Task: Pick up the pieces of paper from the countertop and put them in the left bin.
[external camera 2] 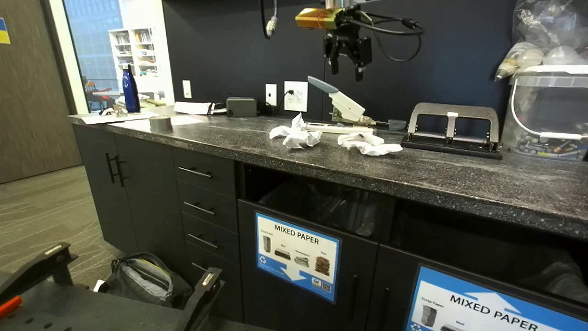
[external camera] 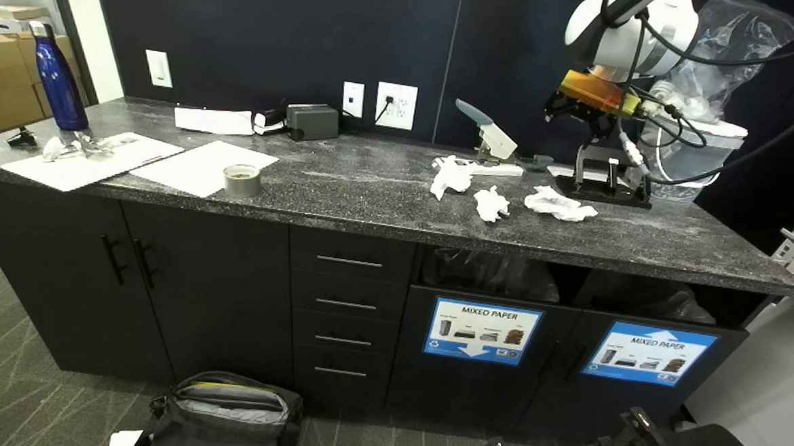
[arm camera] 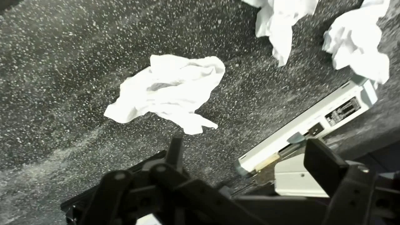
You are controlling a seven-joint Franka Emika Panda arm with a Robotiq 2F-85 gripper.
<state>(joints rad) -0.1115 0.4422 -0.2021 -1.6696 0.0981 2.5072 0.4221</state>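
Three crumpled white paper pieces lie on the dark speckled countertop (external camera: 361,191), at left (external camera: 452,176), middle (external camera: 490,204) and right (external camera: 559,204) in an exterior view. In an exterior view the left two overlap (external camera 2: 296,133), with the right piece (external camera 2: 369,144) apart. The wrist view shows one piece whole (arm camera: 168,90) and two cut by the top edge (arm camera: 282,25) (arm camera: 359,40). My gripper (external camera 2: 347,69) is open and empty, high above the counter, over the stapler and paper area; its fingers (arm camera: 246,150) are wide apart. The left bin (external camera: 480,382) is below the counter, its dark slot uncovered.
A large stapler (external camera 2: 347,105) stands behind the papers, a hole punch (external camera 2: 452,131) and clear bucket (external camera 2: 546,115) to their right. A tape roll (external camera: 242,181), flat sheets (external camera: 197,169) and blue bottle (external camera: 60,77) are at left. The right bin (external camera: 583,403) adjoins.
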